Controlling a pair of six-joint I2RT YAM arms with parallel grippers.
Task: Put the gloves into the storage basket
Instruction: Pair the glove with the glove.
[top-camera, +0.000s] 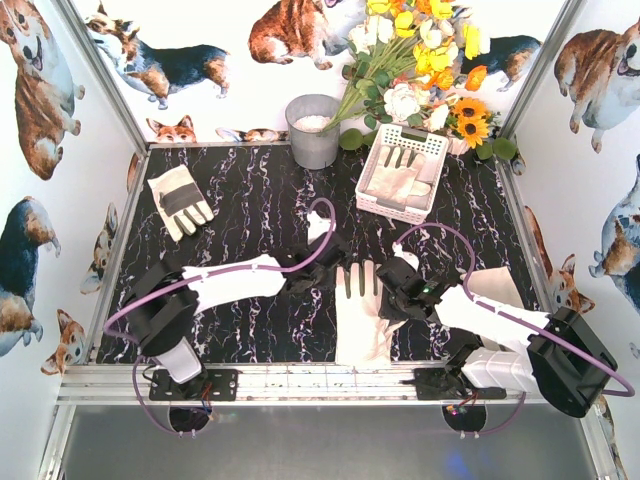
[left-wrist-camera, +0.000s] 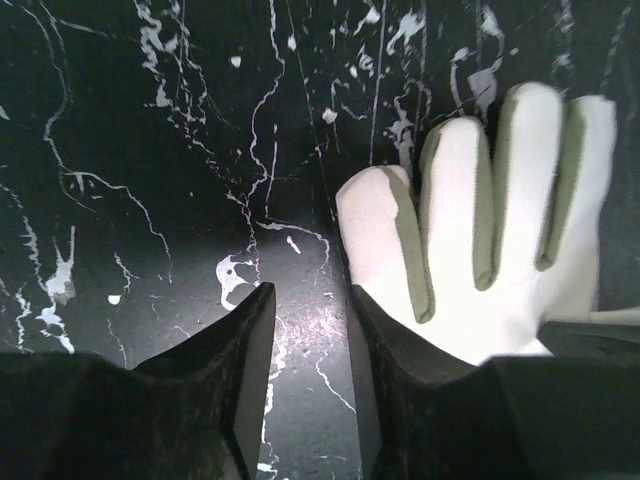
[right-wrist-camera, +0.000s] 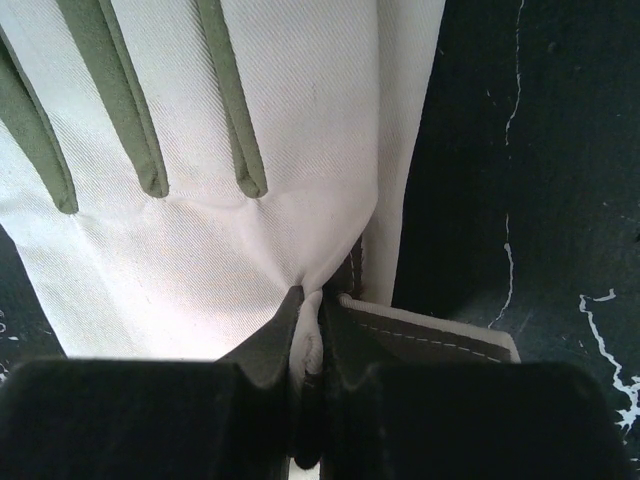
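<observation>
A cream-white glove (top-camera: 362, 315) with grey finger strips lies palm-flat near the table's front edge, fingers pointing away. My right gripper (top-camera: 397, 292) is shut on a pinched fold at its right edge (right-wrist-camera: 318, 296). My left gripper (top-camera: 333, 264) hangs just left of the glove's fingertips. Its jaws stand apart over bare marble (left-wrist-camera: 310, 296), holding nothing, with the glove (left-wrist-camera: 490, 250) to their right. Another glove (top-camera: 180, 200), with dark grey panels, lies at the far left. The white slotted storage basket (top-camera: 405, 132) stands at the back right with gloves (top-camera: 398, 180) inside.
A grey metal bucket (top-camera: 313, 130) stands at the back centre, left of the basket. A bunch of artificial flowers (top-camera: 420, 60) leans over the basket's far side. Printed walls close in the black marble table (top-camera: 250, 200) on three sides.
</observation>
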